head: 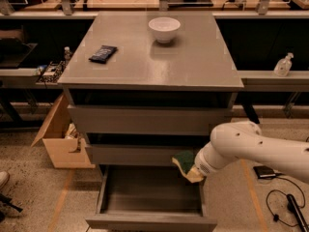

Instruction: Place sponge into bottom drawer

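The hand pinches the sponge over the right rear of the pulled-out bottom drawer.

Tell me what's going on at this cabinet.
The robot's arm reaches in from the right with the sponge held at its end effector. The sponge hangs just above the right rear corner of the bottom drawer, which is pulled open and looks empty. The sponge is not yet set down inside. The two upper drawers of the grey cabinet are shut. A white bowl and a black packet sit on top.
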`<action>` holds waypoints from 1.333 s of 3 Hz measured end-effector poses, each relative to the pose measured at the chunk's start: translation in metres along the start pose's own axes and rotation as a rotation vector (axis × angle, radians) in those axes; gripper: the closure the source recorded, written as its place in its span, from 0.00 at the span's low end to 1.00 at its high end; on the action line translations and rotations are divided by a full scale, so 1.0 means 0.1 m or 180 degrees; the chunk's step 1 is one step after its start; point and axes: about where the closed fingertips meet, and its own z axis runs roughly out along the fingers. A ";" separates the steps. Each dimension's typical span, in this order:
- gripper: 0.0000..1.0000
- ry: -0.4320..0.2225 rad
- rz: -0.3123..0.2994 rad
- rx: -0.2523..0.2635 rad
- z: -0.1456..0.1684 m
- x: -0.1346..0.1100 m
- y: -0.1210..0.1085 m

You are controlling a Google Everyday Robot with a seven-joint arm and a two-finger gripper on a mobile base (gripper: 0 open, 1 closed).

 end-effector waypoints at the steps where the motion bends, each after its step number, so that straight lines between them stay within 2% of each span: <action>1: 1.00 -0.0263 0.0065 -0.0246 0.69 0.12 0.04; 2: 1.00 -0.0263 0.0064 -0.0244 0.69 0.12 0.04; 3: 1.00 -0.0222 0.0146 -0.0258 0.86 0.23 0.02; 4: 1.00 -0.0209 0.0226 -0.0355 1.50 0.48 0.02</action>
